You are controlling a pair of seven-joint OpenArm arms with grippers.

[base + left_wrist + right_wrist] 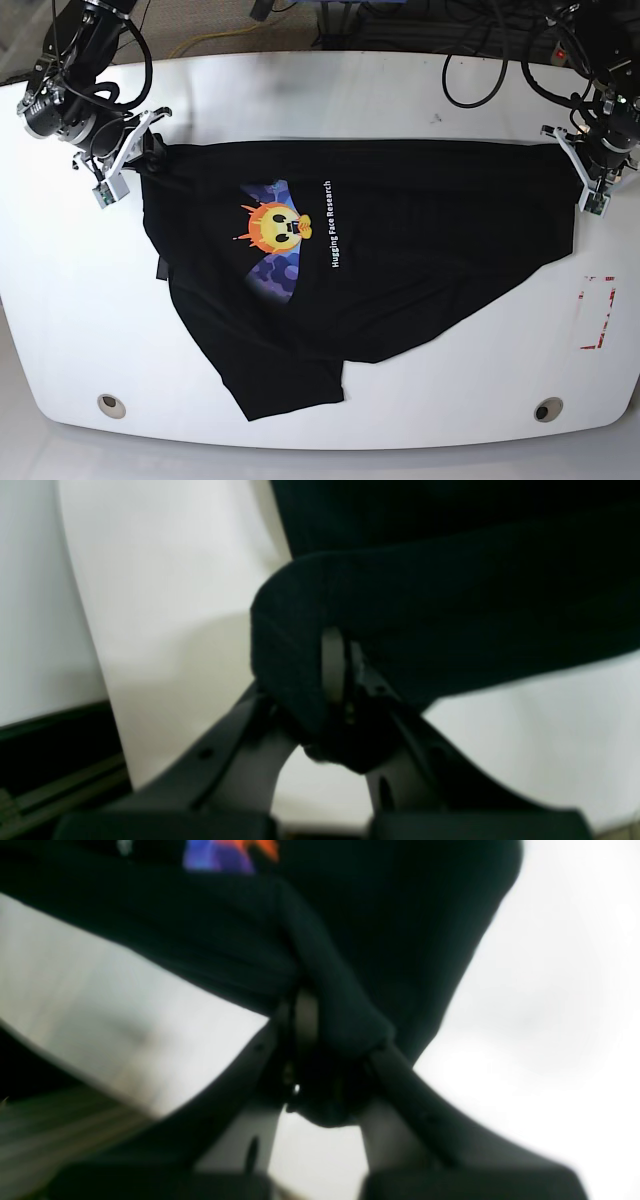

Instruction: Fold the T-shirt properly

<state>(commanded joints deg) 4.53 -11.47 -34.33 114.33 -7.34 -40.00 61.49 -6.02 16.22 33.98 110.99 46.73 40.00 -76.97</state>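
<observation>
T-shirt (pixel 400 240) top edge taut | L gripper (pixel 583 165) + R gripper (pixel 148 150) clenched on corners | table (pixel 330 90) bare behind

I see the T-shirt (pixel 400 220) spread across the middle of the table (pixel 330 90), its far edge stretched left to right between my two grippers. The right gripper (pixel 148 152) pinches the far left corner, the left gripper (pixel 578 172) the far right corner. A printed patch (pixel 278 235) sits left of centre. The near left part trails toward the table's near edge, possibly folded under.
</observation>
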